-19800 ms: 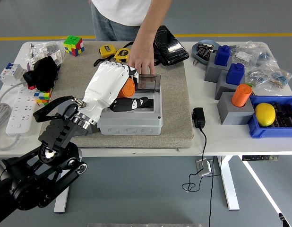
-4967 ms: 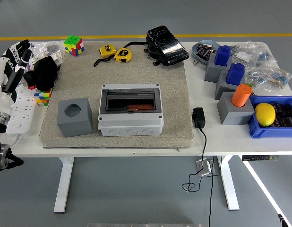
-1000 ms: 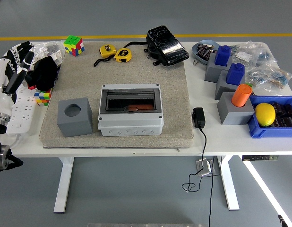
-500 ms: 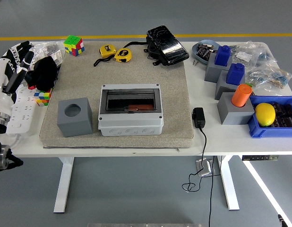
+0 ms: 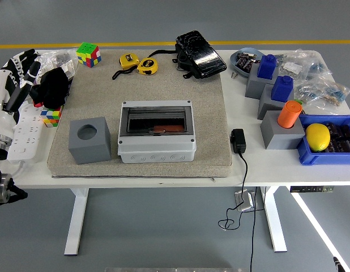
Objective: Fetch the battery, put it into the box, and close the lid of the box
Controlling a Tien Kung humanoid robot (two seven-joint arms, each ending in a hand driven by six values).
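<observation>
The grey box (image 5: 157, 132) sits on the beige mat (image 5: 141, 85) in the middle of the table, its dark see-through lid down. An orange battery (image 5: 162, 130) shows through the lid inside. My left hand (image 5: 13, 85), white with black finger joints, is at the far left edge over the power strip, fingers relaxed and holding nothing. It is well apart from the box. The right arm is out of view.
A grey cube with a round hole (image 5: 89, 140) stands left of the box. Tape measures (image 5: 138, 63), a black pouch (image 5: 200, 53) and a colour cube (image 5: 88, 54) lie at the back. Grey stands with blue and orange batteries (image 5: 280, 107) and a blue bin with a lemon (image 5: 318, 136) are at the right.
Since the earliest frame my left hand has left the box and pulled back to the left edge, the person is gone, the lid is down and a grey cube stands left of the box. Over the last second nothing moved.
</observation>
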